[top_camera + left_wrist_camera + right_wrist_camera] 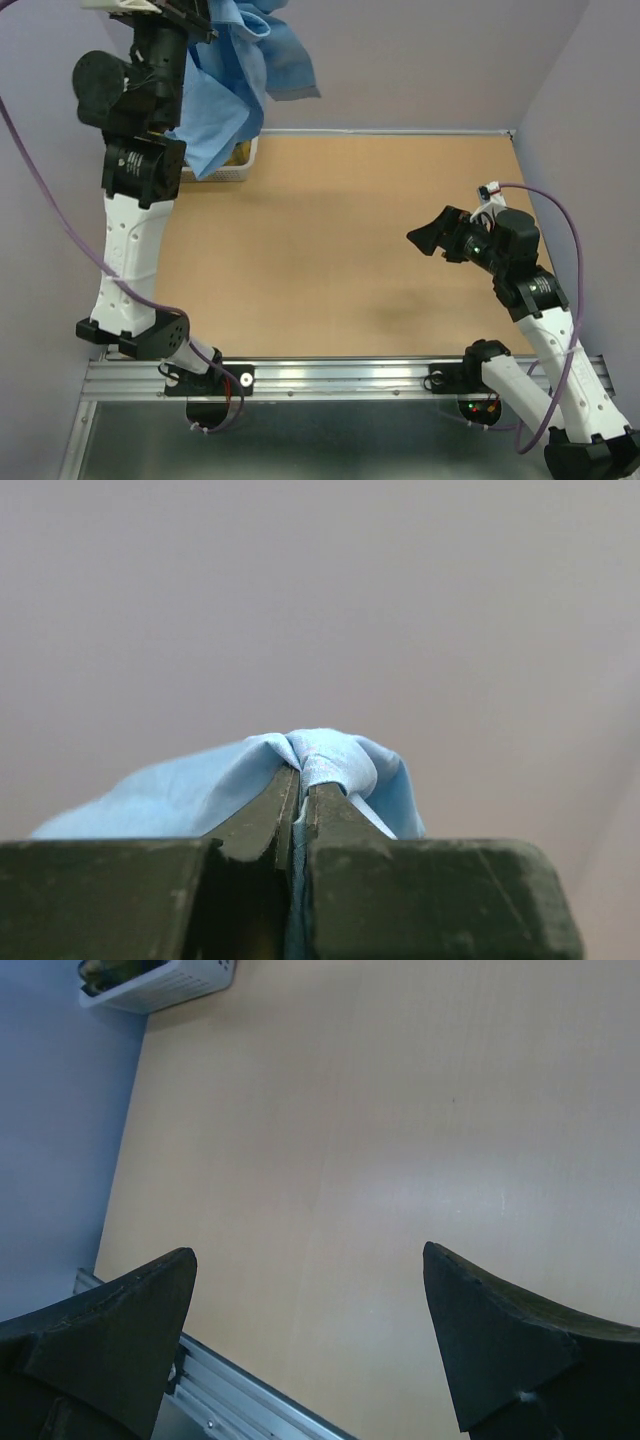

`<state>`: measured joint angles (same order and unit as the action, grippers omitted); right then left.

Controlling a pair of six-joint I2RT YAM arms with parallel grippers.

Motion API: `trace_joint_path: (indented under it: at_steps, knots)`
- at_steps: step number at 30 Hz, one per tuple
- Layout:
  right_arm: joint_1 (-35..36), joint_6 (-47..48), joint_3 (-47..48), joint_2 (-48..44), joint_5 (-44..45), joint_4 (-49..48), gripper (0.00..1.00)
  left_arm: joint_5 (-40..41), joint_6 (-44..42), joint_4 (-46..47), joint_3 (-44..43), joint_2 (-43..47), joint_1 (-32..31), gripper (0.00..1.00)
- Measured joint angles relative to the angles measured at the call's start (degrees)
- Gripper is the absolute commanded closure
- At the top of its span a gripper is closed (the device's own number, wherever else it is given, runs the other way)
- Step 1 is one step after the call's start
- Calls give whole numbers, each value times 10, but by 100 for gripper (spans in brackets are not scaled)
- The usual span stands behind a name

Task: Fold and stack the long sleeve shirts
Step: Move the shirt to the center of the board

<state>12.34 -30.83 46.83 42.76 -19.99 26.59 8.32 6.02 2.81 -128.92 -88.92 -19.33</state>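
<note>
A light blue long sleeve shirt (235, 85) hangs bunched in the air at the top left, its lower folds reaching down to a white basket (228, 170). My left gripper (197, 27) is raised high there and is shut on a fold of the cloth. In the left wrist view the shirt (340, 763) bulges over the closed left gripper (301, 783), with a thin strip of fabric pinched between the fingers. My right gripper (432, 238) hovers over the right side of the table. In its wrist view the right gripper (308, 1260) is open and holds nothing.
The white basket (165, 985) stands in the far left corner of the tan table (350, 250), with something yellowish inside. Purple walls close in the back and sides. A metal rail (340, 378) runs along the near edge.
</note>
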Motion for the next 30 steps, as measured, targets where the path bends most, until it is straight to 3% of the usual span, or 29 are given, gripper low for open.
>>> trace_joint_path:
  at_steps: [5,13,21,23,26,27,30]
  knots:
    - [0,-3,0,-37,0,0,0,-103,72,34,22,62,-18,100]
    - [0,-5,0,-64,0,13,0,-204,158,45,252,124,-84,100]
    - [0,6,0,-76,13,53,0,-132,140,-68,342,25,-155,100]
    - [0,9,0,-79,23,64,0,-117,140,-93,358,9,-185,96]
    - [0,11,0,-79,37,76,0,-116,157,-86,359,-24,-230,66]
    - [0,12,0,-81,42,80,0,-119,164,-83,358,-35,-242,45]
    - [0,15,0,-83,54,86,0,-139,186,-78,344,-90,-286,20]
